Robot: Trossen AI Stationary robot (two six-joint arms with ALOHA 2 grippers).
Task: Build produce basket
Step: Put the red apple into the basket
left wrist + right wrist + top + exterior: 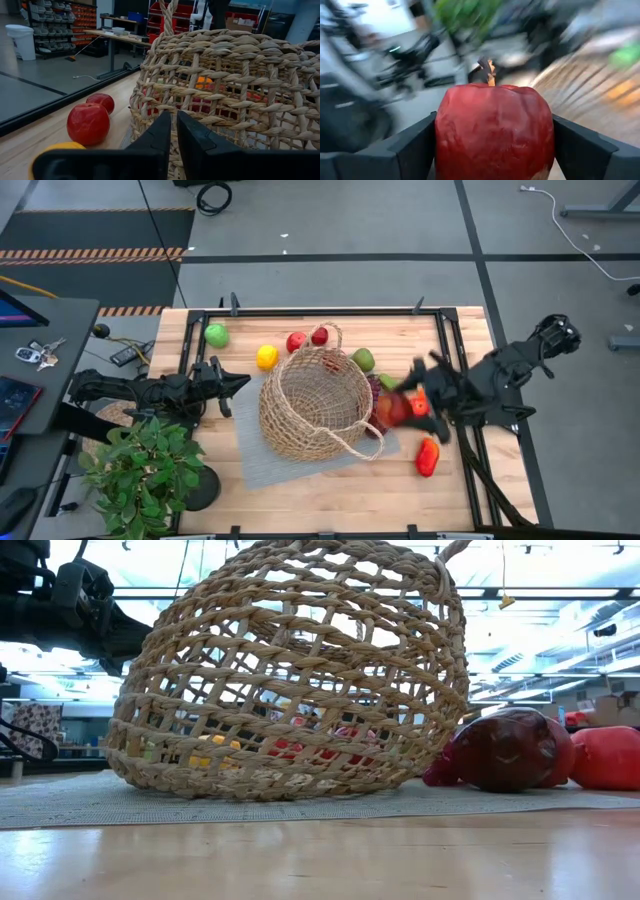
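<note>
High view: wicker basket (pixel 315 405) empty, upright; produce scattered around it. Right gripper (pixel 492 145) pinching red apple (pixel 494 131). Left gripper (pixel 172 135) fingers pressed together.

Workshop: concrete floor (pixel 330 225), hazard tape (pixel 95 253), storage shelves (pixel 70 22).

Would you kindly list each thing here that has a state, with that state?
basket: on the grey mat, upright, opening facing up, empty.
left gripper: beside the basket, fingers nearly shut, holding nothing.
right gripper: fingers clamped on a red apple, beside the basket.
red pepper: lying on the table.
</note>
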